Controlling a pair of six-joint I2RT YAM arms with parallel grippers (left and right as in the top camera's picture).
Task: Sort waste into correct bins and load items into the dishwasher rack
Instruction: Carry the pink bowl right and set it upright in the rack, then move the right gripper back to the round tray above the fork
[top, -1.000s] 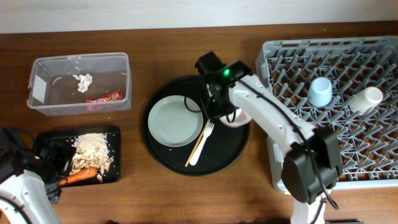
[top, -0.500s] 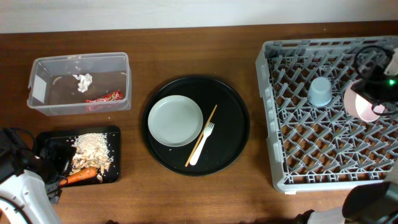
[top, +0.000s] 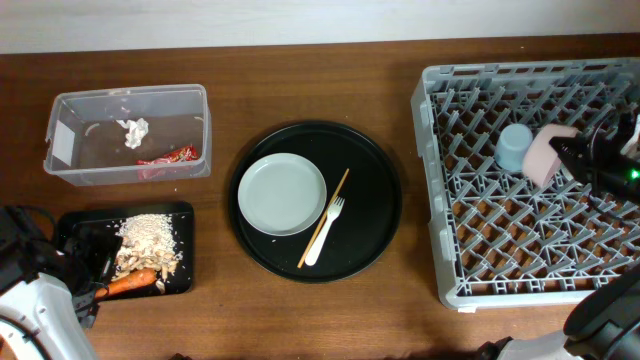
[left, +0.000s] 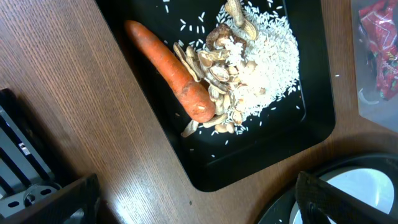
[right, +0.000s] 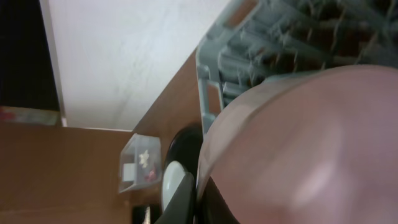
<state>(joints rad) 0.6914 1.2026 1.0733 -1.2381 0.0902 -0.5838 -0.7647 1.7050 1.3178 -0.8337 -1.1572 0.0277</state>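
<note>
Wood tabletop (top: 300, 320) bears the dishwasher rack (top: 440, 285), where the right gripper (top: 572, 158) clamps the tilted pink bowl (top: 543, 156) beside the light blue cup (top: 514, 147) (left gripper (left: 199, 202) splayed).

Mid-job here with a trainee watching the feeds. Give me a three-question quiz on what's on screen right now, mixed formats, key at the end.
1. True or false: the pink bowl rests on the round black tray.
2. The carrot lies in: A. the pink bowl, B. the shallow black tray, C. the dishwasher rack.
3. How many items lie on the round black tray?

Key
1. False. The right gripper holds it at the dishwasher rack, beside the light blue cup.
2. B.
3. Three: plate, fork, chopstick.
</note>
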